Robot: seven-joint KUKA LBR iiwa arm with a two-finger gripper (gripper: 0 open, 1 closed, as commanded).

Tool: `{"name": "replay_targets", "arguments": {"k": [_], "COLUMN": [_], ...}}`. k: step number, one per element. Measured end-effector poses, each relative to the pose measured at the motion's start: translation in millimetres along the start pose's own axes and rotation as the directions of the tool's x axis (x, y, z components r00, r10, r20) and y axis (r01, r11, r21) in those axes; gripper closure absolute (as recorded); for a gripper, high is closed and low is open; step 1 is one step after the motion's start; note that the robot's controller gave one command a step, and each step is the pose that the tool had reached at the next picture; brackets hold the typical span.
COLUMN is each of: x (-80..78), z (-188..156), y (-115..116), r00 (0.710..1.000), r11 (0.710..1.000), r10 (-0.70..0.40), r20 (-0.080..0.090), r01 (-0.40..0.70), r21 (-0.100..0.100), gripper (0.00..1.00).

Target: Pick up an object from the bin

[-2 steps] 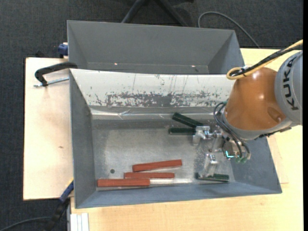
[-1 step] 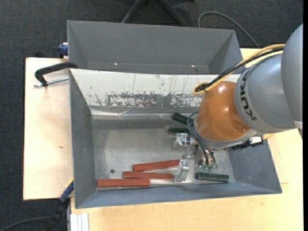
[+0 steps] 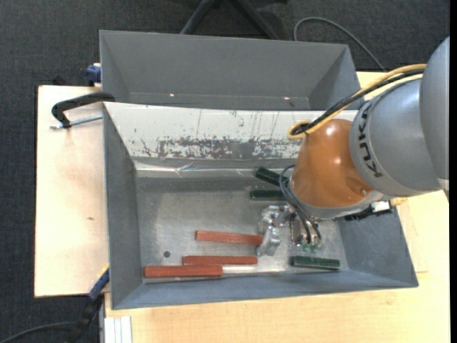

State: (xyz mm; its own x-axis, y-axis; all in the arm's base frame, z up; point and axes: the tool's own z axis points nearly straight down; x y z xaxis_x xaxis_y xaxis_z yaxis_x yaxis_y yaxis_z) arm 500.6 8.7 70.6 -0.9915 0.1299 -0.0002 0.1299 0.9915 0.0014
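Camera view | gripper [image 3: 272, 238] low in the bin [image 3: 118, 213], at the right end of the upper red stick [image 3: 227, 237] | open or closed: cannot tell, nothing seen held | step: likely settling onto that stick | next: needs a firm close, then a lift clear of the dark green stick [image 3: 315, 263].

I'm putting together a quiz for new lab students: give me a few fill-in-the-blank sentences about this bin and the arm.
1. Left of the gripper, ___ red sticks lie on the floor of the bin.
2. The short stick by the bin's near wall, below the orange wrist cover, is dark ___.
3. The gripper hangs at the ___ end of the uppermost red stick.

Missing words: three; green; right.
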Motion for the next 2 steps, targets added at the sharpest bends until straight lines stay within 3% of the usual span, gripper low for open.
{"name": "replay_targets", "arguments": {"k": [1,2], "x": [4.3,-22.5], "z": [-112,-197], "y": [54,53], "r00": [1.0,1.0], "r11": [1.0,1.0], "r10": [-0.018,-0.011], "r20": [0.012,0.014], "r01": [0.018,0.011], "r21": [-0.004,-0.002], "gripper": [1.0,1.0]}}
